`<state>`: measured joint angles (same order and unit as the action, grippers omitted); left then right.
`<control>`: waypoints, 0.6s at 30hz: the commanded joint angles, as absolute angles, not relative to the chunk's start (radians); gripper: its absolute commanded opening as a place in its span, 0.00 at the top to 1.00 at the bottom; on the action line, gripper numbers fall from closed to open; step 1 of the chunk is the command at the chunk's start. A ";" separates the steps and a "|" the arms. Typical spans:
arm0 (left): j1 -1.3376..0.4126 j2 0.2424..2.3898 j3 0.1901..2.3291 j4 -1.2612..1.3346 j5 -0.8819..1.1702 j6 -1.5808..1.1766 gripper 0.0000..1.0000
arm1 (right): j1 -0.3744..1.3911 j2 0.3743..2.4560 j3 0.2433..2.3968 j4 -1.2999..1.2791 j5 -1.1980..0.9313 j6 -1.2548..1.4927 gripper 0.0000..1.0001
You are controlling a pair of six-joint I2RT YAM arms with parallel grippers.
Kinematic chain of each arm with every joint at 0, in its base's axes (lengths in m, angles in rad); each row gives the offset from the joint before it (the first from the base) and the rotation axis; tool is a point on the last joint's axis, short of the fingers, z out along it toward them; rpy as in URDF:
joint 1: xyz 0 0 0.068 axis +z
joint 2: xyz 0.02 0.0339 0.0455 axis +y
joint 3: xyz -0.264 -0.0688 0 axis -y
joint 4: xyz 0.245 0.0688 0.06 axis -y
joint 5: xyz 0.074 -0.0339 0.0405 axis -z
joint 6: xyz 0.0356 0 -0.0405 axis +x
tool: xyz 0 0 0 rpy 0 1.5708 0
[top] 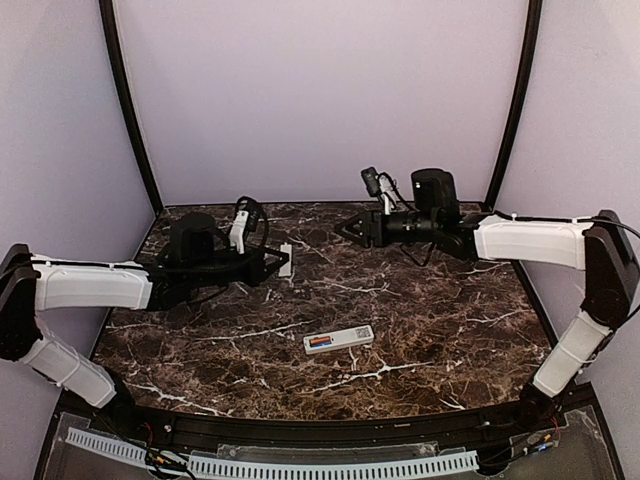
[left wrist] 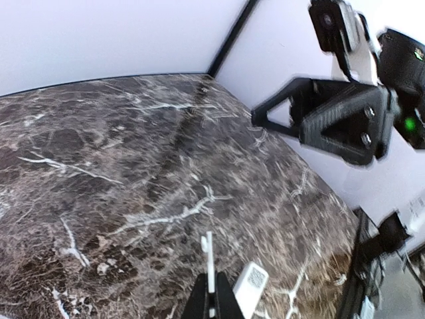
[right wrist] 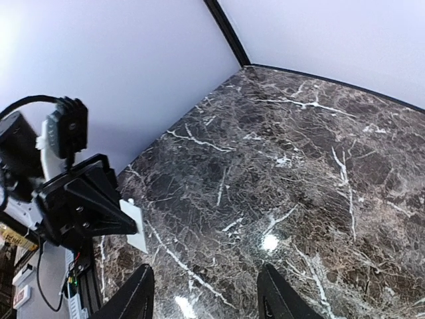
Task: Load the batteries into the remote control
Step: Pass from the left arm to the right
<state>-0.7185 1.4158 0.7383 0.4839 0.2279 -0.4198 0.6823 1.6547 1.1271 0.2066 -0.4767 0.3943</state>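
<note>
The white remote control (top: 345, 338) lies back-up at the table's middle, a code sticker on its right end. The blue and orange batteries (top: 319, 343) sit in the open compartment at its left end. My left gripper (top: 277, 264) hovers behind and left of the remote, shut on a small white cover piece (top: 286, 260). In the left wrist view the gripper (left wrist: 212, 296) pinches the cover (left wrist: 210, 256) edge-on, with the remote's sticker end (left wrist: 251, 286) beside it below. My right gripper (top: 345, 229) is open and empty at the back; its wrist view (right wrist: 207, 296) shows only table between the fingers.
The dark marble table (top: 450, 320) is walled in pale purple with black corner posts (top: 128, 100). A slotted white strip (top: 300, 465) runs along the near edge. The left gripper (right wrist: 80, 206) with the cover (right wrist: 133, 227) shows in the right wrist view.
</note>
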 commanded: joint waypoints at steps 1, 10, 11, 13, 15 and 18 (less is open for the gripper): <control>-0.676 1.395 0.798 0.297 0.642 -0.283 1.00 | 0.655 1.585 1.089 0.147 -0.796 0.246 0.50; -0.715 1.489 0.946 0.065 0.907 -0.117 1.00 | 0.722 1.620 1.135 0.005 -0.983 0.188 0.65; -0.720 1.506 0.971 0.027 0.912 -0.090 1.00 | 0.731 1.633 1.139 0.004 -1.000 0.186 0.66; -0.724 1.528 0.990 0.008 0.925 -0.075 1.00 | 0.752 1.647 1.144 0.004 -1.015 0.179 0.66; -0.730 1.543 0.999 0.006 0.940 -0.070 1.00 | 0.768 1.667 1.162 -0.042 -1.030 0.160 0.68; -0.737 1.560 1.012 0.005 0.953 -0.058 1.00 | 0.782 1.684 1.174 -0.070 -1.042 0.134 0.72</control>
<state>-0.7284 1.5379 0.9852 0.0761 0.8913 -0.1169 0.7578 1.6611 1.1351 -0.0128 -0.9874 0.1806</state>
